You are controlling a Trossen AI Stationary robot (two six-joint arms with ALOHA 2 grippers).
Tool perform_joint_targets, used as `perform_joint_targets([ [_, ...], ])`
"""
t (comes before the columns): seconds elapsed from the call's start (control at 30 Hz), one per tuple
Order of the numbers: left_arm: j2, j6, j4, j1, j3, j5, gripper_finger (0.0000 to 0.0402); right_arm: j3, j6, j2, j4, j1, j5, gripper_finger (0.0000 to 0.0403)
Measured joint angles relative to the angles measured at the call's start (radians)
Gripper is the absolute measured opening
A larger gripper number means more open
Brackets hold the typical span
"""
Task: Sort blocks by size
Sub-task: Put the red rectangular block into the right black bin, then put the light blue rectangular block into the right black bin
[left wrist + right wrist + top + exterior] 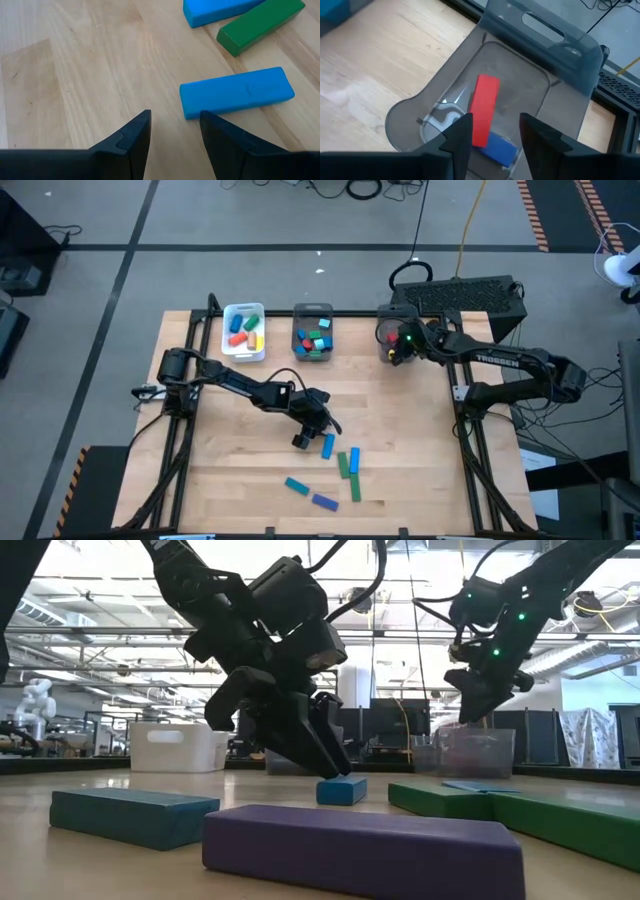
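Observation:
Several blocks lie loose near the table's front: a blue bar [328,445] [237,92], a green bar [343,463], another blue one [354,460], a teal one [297,486], a purple one [324,501] [360,845]. My left gripper [313,435] [175,132] is open, low over the table at the far end of the first blue bar. My right gripper [393,355] [495,130] is open above the clear grey bin [540,30] at the far right. A red block [484,107] lies in that bin, its lower end on a blue block [500,147]. My left gripper slants down from the table's left, and one fingertip [210,122] stands right at the blue bar's far end. I cannot tell whether it touches. The bar lies flat on the table, outside the gap between the fingers.
A white tray [245,330] and a second grey bin [313,332], both holding blocks, stand along the far edge. Bare wood spreads across the table's middle and right. Black frame rails run along the table's sides.

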Motion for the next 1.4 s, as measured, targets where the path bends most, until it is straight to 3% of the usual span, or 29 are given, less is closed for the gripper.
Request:
perform_joint_targets([
  [0.23,-0.002,0.000,-0.001,0.000,0.000,0.000,0.0173,0.000,0.000,0.000,0.000,0.001,-0.002,0.0152],
  [0.43,-0.002,0.000,0.009,0.000,0.000,0.000,0.0173,0.000,-0.049,0.000,0.030,0.023,-0.131,0.0152],
  [0.63,-0.002,0.000,0.018,0.000,0.000,0.000,0.0173,0.000,-0.069,-0.001,0.097,0.081,-0.158,0.0152],
  [0.83,-0.002,-0.003,0.042,0.000,0.000,0.000,0.0173,0.000,-0.148,-0.001,0.195,0.175,-0.162,0.0153],
  [1.17,-0.002,-0.008,0.048,0.000,0.000,-0.009,0.0173,0.000,-0.172,-0.001,0.253,0.369,-0.350,0.0153],
  [1.4,-0.045,-0.008,-0.081,0.000,0.001,-0.121,0.0173,0.000,-0.162,0.078,0.276,0.545,-0.367,0.0153],
])
